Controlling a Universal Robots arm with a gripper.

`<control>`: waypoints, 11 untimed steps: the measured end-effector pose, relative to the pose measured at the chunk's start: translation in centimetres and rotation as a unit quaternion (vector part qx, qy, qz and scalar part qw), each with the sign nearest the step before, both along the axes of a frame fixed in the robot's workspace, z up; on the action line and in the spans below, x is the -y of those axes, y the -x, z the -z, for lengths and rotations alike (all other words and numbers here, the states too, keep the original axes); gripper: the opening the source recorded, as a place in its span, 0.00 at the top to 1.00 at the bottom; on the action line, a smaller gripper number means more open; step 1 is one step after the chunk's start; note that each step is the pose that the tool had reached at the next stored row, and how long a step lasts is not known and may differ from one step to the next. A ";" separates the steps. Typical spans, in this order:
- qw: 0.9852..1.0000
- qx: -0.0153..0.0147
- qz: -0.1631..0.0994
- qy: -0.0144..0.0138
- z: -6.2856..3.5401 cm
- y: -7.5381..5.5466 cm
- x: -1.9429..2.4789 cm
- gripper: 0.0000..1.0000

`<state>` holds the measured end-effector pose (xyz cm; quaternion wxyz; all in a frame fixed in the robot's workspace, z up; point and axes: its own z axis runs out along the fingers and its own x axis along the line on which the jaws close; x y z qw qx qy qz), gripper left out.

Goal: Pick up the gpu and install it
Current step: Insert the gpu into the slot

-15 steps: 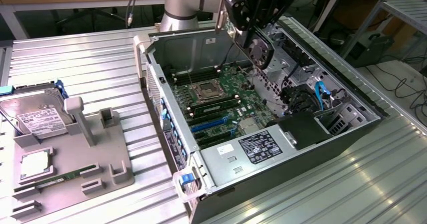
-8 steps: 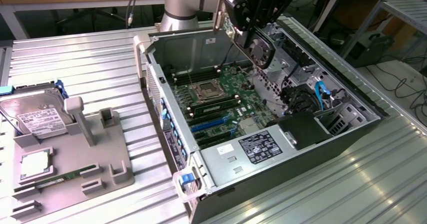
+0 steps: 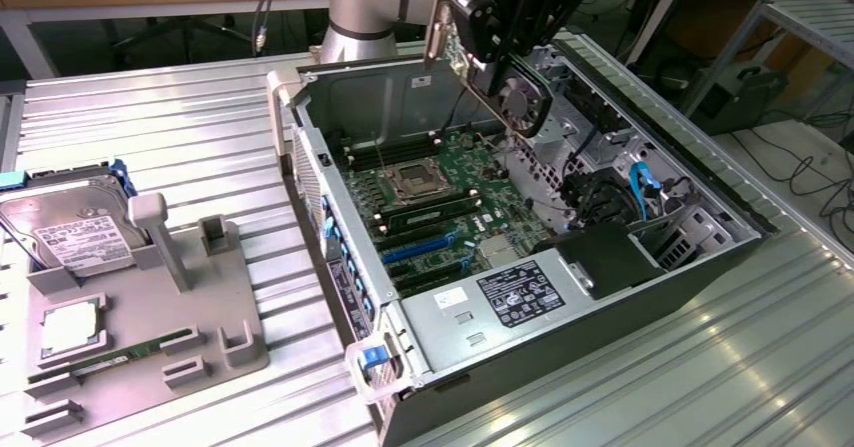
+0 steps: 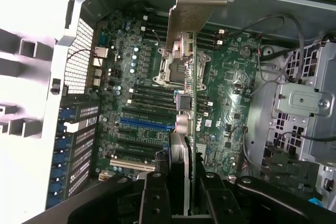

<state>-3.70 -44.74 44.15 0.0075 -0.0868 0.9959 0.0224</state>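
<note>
The gpu hangs on edge above the open computer case, its round black fan facing the exterior view's camera and its silver end bracket pointing away from the wrist. My gripper is shut on the card's upper part. In the wrist view the gripper clamps the thin green card between two black fingers. Below the card lies the green motherboard with its processor socket and blue expansion slots. The card is clear of the board.
A grey parts fixture stands at the exterior view's left, carrying a silver hard drive, a processor and a memory stick. Inside the case are a power supply, blue cables and drive cages.
</note>
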 end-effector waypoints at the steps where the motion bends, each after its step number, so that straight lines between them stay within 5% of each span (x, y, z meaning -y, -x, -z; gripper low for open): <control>1: 1.000 0.000 -0.002 0.000 0.00 0.0 0.00 0.73; 11: 1.000 0.000 -0.018 0.000 0.00 0.0 0.00 0.73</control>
